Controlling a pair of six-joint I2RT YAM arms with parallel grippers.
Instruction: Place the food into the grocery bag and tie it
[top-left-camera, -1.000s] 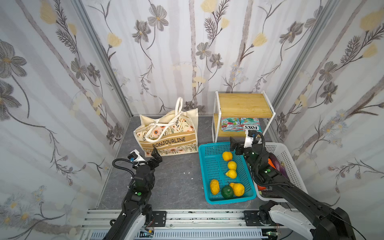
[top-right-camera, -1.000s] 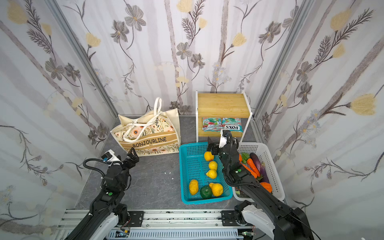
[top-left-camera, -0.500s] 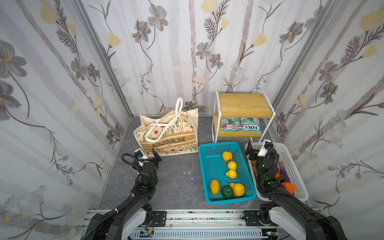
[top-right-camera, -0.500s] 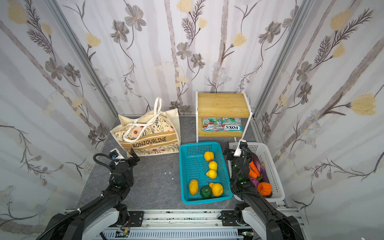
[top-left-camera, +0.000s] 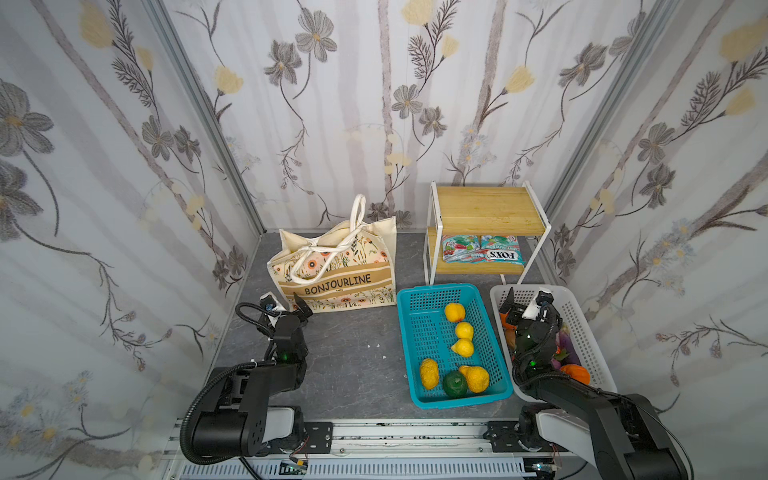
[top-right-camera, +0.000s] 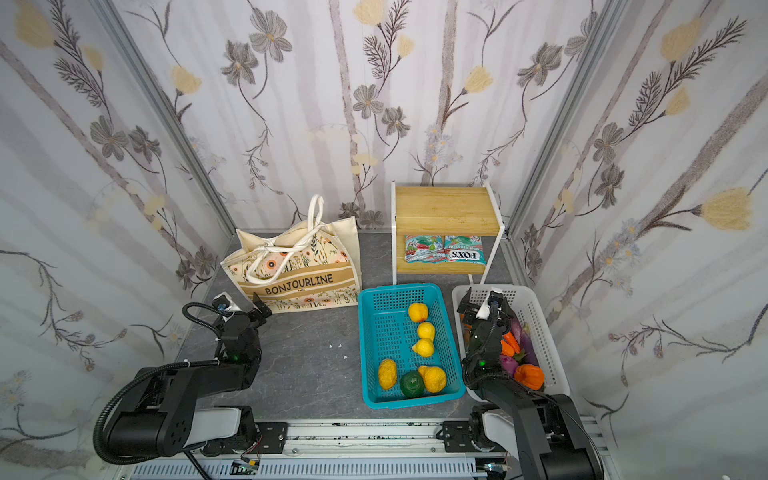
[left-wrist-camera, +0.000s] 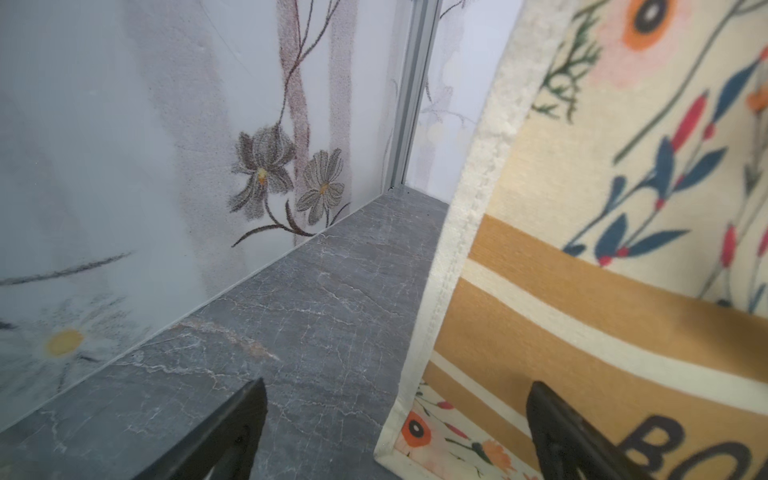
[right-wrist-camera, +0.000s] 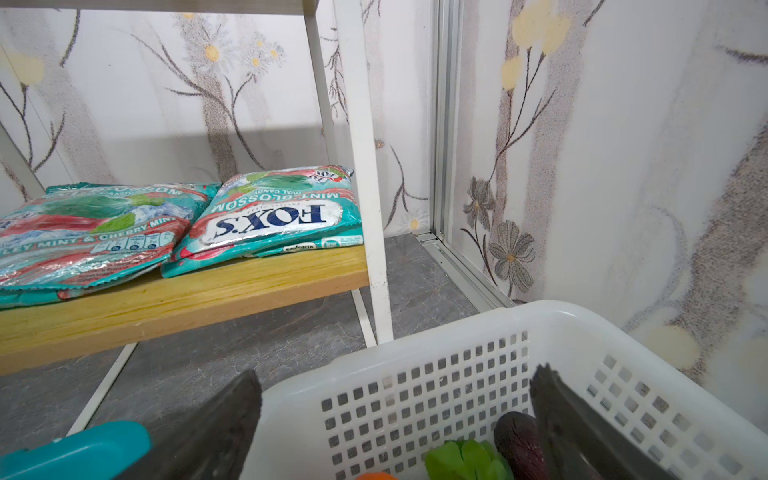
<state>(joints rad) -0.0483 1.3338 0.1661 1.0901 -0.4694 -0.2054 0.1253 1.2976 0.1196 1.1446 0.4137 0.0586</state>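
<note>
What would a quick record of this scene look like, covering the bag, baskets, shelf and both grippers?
Grocery bag: upright, back left; handles apparently knotted; contents hidden
Blue basket: five yellow-orange fruits, one green fruit
White basket: vegetables
Shelf: two FOX'S packets on the lower board
Left gripper: open, empty, beside the bag's lower corner
Right gripper: open, empty, above the white basket's far end

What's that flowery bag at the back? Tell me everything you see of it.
The grocery bag is a cream cloth tote printed with flowers, with a tan band reading BONJOURLINE. It stands upright on the grey table, close beside the blue basket. Its white handles look knotted over the mouth: one loop stands up, one hangs down the front. The open left gripper sits at its near corner; contact is unclear.
</note>
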